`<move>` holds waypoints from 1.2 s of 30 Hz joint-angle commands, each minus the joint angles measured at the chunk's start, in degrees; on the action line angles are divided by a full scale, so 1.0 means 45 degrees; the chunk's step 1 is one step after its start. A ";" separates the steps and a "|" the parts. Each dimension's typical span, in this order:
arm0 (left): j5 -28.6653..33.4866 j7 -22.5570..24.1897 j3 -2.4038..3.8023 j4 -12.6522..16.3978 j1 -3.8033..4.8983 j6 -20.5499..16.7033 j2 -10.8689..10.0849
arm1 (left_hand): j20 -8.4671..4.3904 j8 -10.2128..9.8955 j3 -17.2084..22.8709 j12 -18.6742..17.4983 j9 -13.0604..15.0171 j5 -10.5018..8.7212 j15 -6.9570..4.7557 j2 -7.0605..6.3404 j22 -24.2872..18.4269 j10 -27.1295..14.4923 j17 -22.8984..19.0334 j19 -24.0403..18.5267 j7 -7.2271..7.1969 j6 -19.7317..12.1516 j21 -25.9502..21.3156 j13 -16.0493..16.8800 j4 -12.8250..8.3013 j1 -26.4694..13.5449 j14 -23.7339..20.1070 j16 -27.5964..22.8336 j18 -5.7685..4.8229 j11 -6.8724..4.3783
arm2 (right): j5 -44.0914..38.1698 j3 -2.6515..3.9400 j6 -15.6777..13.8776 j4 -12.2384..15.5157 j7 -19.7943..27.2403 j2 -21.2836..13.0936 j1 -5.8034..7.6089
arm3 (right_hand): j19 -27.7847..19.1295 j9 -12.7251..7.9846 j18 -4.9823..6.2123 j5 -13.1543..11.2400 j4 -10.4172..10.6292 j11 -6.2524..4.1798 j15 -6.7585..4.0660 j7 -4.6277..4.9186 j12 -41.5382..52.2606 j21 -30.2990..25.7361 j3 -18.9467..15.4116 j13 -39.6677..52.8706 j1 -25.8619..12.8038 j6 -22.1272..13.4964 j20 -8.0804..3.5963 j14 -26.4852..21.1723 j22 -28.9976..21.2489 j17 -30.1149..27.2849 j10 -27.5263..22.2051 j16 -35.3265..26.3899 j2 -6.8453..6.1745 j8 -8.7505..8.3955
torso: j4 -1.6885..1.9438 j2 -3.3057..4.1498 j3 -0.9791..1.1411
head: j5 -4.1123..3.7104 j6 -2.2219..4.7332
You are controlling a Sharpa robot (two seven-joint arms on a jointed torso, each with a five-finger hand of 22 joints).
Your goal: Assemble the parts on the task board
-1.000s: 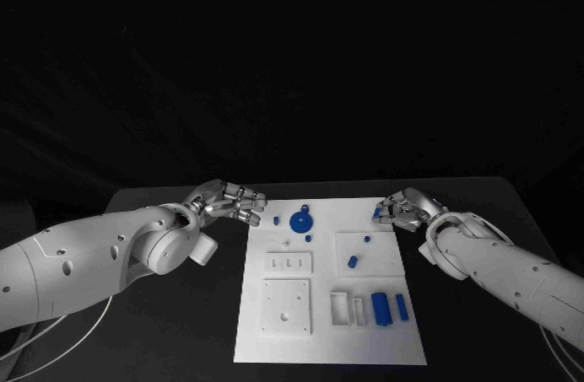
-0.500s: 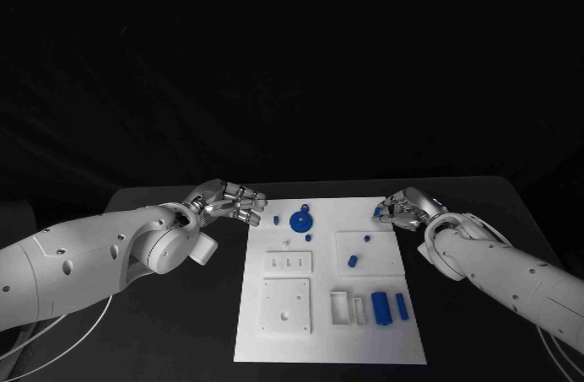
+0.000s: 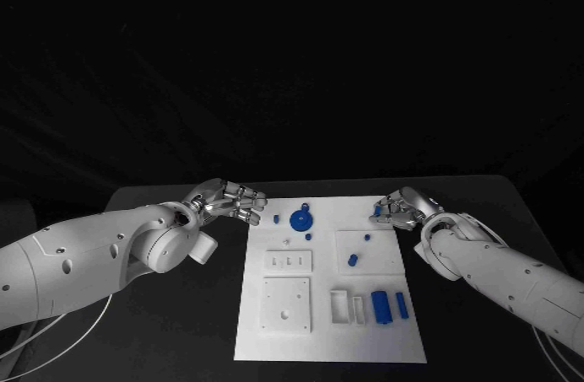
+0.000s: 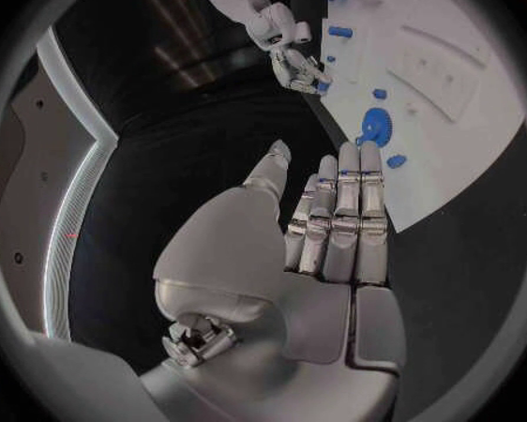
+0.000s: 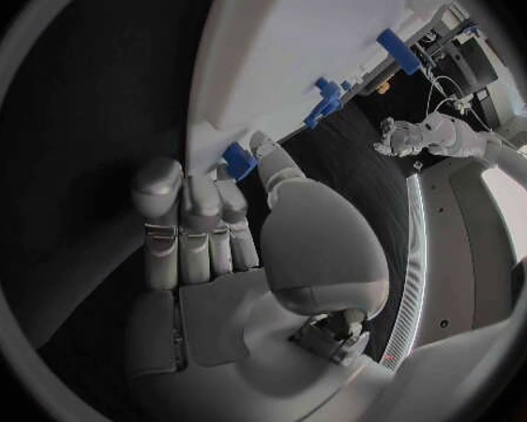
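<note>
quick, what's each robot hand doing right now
Left robot hand: open, holding nothing, off the task board.
Right robot hand: at a small blue part; grip cannot be told.

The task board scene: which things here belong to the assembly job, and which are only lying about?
Belonging to the job:
- task board
- blue gear
- blue bars
- small blue part at the right hand, whose fingers touch it
- left hand, holding nothing

Only lying about:
- black table
- cables beside the left arm
</note>
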 commanded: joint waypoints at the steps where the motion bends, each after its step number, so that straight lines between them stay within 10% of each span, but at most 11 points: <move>1: -0.0038 0.0029 0.0008 0.0035 0.0004 0.0211 0.0009 | 0.0011 0.0032 0.0040 0.0042 -0.0004 -0.0078 -0.0008 0.0029 0.0021 -0.0075 -0.0001 -0.0085 -0.0007 -0.0074 0.0043 0.0017 0.0015 0.0089 -0.0082 0.0071 -0.0094 0.0016 | -0.0191 -0.0023 0.0156 -0.0032 -0.0014 0.0008 -0.0055 | 0.0668 -0.0003 -0.0019 -0.0089 -0.0046 -0.0056 -0.0106 0.0006 0.0009 0.0046 0.0092 0.0014 0.0110 0.0054 -0.0055 0.0022 0.1321 0.0018 0.0010 0.0039 0.0091 -0.0068 | -0.0010 -0.0007 0.0005 | 0.0016 -0.0003; 19: -0.0064 -0.0055 0.0008 0.0021 0.0004 0.0223 0.0011 | 0.0014 0.0031 0.0040 0.0043 -0.0005 -0.0079 -0.0003 0.0036 0.0020 -0.0083 -0.0003 -0.0091 -0.0005 -0.0093 0.0048 0.0017 0.0029 0.0077 -0.0089 0.0066 -0.0092 0.0020 | -0.0215 -0.0025 0.0043 -0.0159 -0.0027 0.0006 -0.0066 | 0.0661 0.0028 -0.0084 -0.1080 -0.0726 -0.0143 -0.0180 -0.0124 0.0077 0.0103 0.2116 0.0096 0.0045 0.0548 -0.0124 0.0034 0.1329 0.0042 0.0082 0.0002 0.0258 -0.0057 | -0.0008 -0.0006 0.0017 | -0.0008 -0.0014; 36: -0.0084 -0.0073 0.0008 0.0025 0.0005 0.0205 0.0006 | 0.0017 0.0028 0.0038 0.0042 -0.0007 -0.0081 -0.0003 0.0036 0.0017 -0.0087 -0.0002 -0.0093 -0.0002 -0.0144 0.0051 0.0017 0.0043 0.0080 -0.0086 0.0066 -0.0090 0.0021 | -0.0039 -0.0025 -0.0739 0.0053 -0.0030 -0.0014 -0.0074 | 0.0683 0.0406 -0.0234 -0.1233 -0.0610 -0.0306 -0.0330 -0.0466 0.0331 0.0242 0.2208 0.0293 -0.0207 0.1473 -0.0281 0.0059 0.1352 0.0088 0.0412 0.0022 0.0472 -0.0057 | -0.0006 -0.0009 0.0006 | -0.0023 -0.0014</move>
